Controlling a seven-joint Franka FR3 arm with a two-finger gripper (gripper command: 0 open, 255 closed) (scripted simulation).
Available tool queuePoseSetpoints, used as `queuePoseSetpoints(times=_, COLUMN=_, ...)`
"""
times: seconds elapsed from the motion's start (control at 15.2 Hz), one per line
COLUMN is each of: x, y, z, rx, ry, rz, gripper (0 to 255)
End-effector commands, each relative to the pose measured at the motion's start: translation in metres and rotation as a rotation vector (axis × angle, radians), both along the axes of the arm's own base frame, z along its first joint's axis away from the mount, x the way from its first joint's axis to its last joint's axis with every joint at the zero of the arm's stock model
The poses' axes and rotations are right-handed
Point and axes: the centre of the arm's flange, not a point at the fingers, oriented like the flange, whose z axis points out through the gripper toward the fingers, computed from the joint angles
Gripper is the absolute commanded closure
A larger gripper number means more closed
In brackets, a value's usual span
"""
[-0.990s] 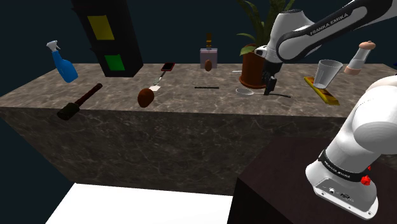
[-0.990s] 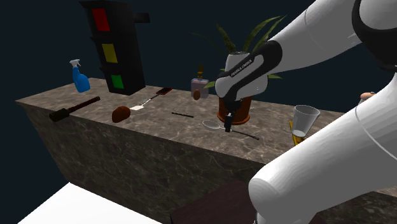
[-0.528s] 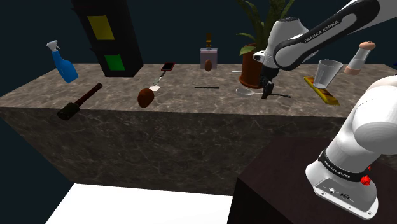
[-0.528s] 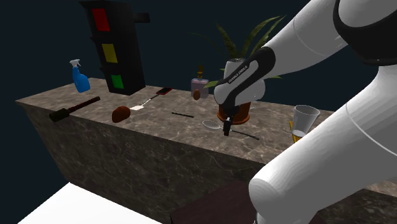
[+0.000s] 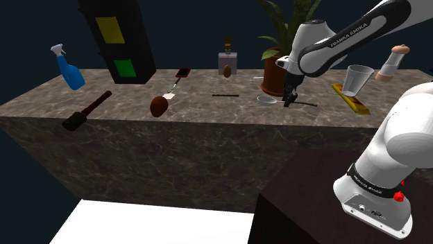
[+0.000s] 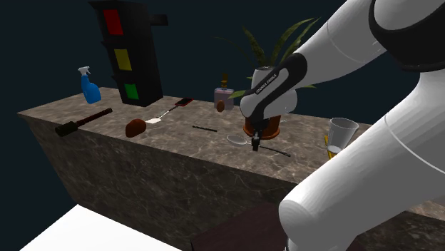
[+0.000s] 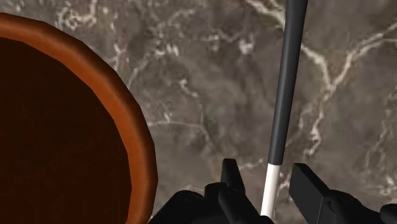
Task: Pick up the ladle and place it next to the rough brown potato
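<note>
The ladle (image 5: 266, 99) lies on the dark marble counter (image 5: 208, 114) in front of a terracotta plant pot (image 5: 274, 76), its pale bowl (image 6: 235, 139) pointing away from its thin dark handle (image 7: 286, 83). My gripper (image 5: 286, 104) stands low over the handle near the bowl, also seen as the gripper (image 6: 254, 147). In the wrist view the gripper (image 7: 268, 173) straddles the handle, its fingers (image 7: 310, 184) narrowed but with small gaps on both sides, so it is open. The rough brown potato (image 5: 159, 106) sits far off toward the shoulder view's left, the same potato (image 6: 135, 127).
The pot's rim (image 7: 137, 133) is close beside the gripper. A clear glass (image 5: 357, 80) and a yellow bar (image 5: 350, 97) stand on the other side. A thin black stick (image 5: 225, 95), spatula (image 5: 173, 86), hammer (image 5: 87, 111), blue spray bottle (image 5: 68, 67) and traffic light (image 5: 118, 41) lie farther off.
The gripper came down from above the counter to the ladle's handle and its fingers have drawn closer around it. The ladle has not moved.
</note>
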Motion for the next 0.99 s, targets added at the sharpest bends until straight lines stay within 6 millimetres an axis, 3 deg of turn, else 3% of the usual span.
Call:
queuePoseSetpoints(times=0.0, x=0.0, y=-0.002, z=-0.003, rx=0.001, ry=0.005, rz=-0.004, gripper=255)
queuePoseSetpoints(times=0.46, x=-0.002, y=0.0, z=-0.003, rx=0.001, ry=0.005, rz=-0.004, gripper=255)
queuePoseSetpoints(times=0.92, x=-0.002, y=0.0, z=0.034, rx=0.001, ry=0.005, rz=-0.004, gripper=255)
